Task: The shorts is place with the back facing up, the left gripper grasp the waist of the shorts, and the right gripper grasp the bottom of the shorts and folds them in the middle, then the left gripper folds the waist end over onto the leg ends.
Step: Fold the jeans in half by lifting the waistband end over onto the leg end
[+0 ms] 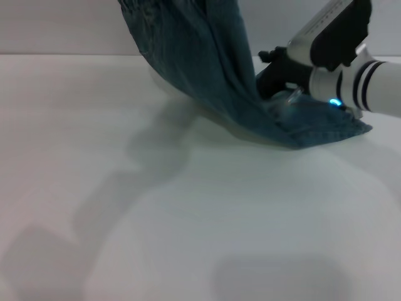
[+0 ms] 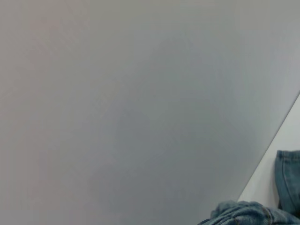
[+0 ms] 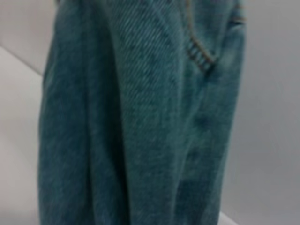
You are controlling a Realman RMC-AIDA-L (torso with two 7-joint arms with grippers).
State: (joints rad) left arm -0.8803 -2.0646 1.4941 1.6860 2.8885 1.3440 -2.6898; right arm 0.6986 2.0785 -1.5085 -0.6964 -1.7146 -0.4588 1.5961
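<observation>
The right gripper (image 1: 268, 83), black claw on a white arm with black bands and a small glowing ring light (image 1: 336, 102), is sitting at the upper right of the head view, pressing into the denim just above the table (image 1: 188, 219). Its fingertips are buried in folds, so we cannot tell how far it is open or whether it is gripping. We are seeing the shorts (image 1: 207, 69) hanging in a slanted drape from beyond the top of the frame down to a crumpled end lying on the table beside that claw. The table is plain, matte and white, carrying soft shadows, and a bare pale wall (image 1: 62, 25) is rising behind it. The left wrist view is showing mostly blank grey surface with bunched denim (image 2: 248, 213) at one corner. The right wrist view is giving us close-up twill weave, vertical folds and orange pocket stitching (image 3: 140, 117); the left gripper is showing in no view.
</observation>
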